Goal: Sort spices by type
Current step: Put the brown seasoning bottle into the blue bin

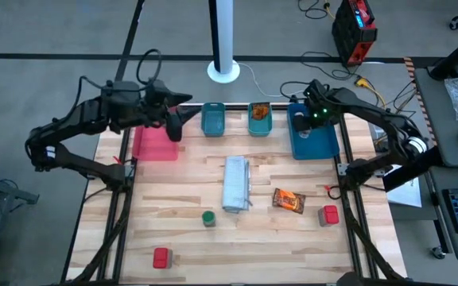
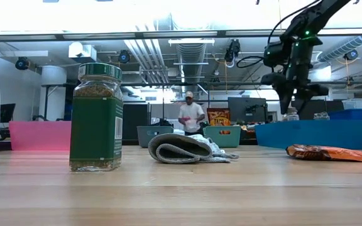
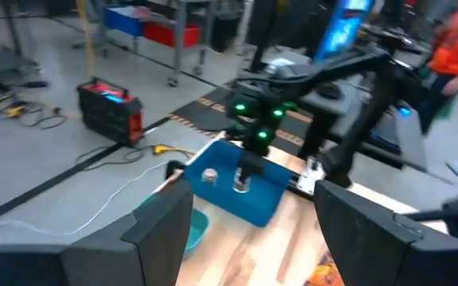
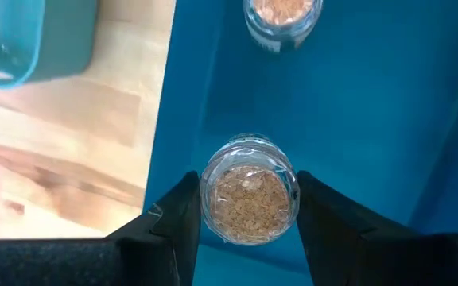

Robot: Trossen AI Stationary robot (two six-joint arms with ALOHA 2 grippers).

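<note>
Sorting scene with right claw over the blue tray, a pale-lidded jar between its fingers.

High view: right claw (image 1: 305, 119) above blue tray (image 1: 315, 143) at the worktop's (image 1: 189, 238) far edge; left claw (image 1: 175, 123) raised beside pink tray (image 1: 156, 143); green-lidded jar (image 1: 208, 218), two red boxes (image 1: 161, 257) (image 1: 329, 214) and an orange-red packet (image 1: 289, 200) lying on the near worktop, well apart from both claws. Low view: right claw (image 2: 296, 100) hanging over blue tray (image 2: 312, 134); green-lidded jar (image 2: 96, 117) upright in the foreground. Left wrist view: left claw (image 3: 253, 230) wide, nothing between its fingers; two jars standing in blue tray (image 3: 241, 191). Right wrist view: right claw (image 4: 249, 214) narrowed, fingers flanking a pale-lidded jar (image 4: 250, 199) inside blue tray (image 4: 356, 119), touching or just apart not discernible; second jar (image 4: 283, 17) farther along the same tray.
</note>
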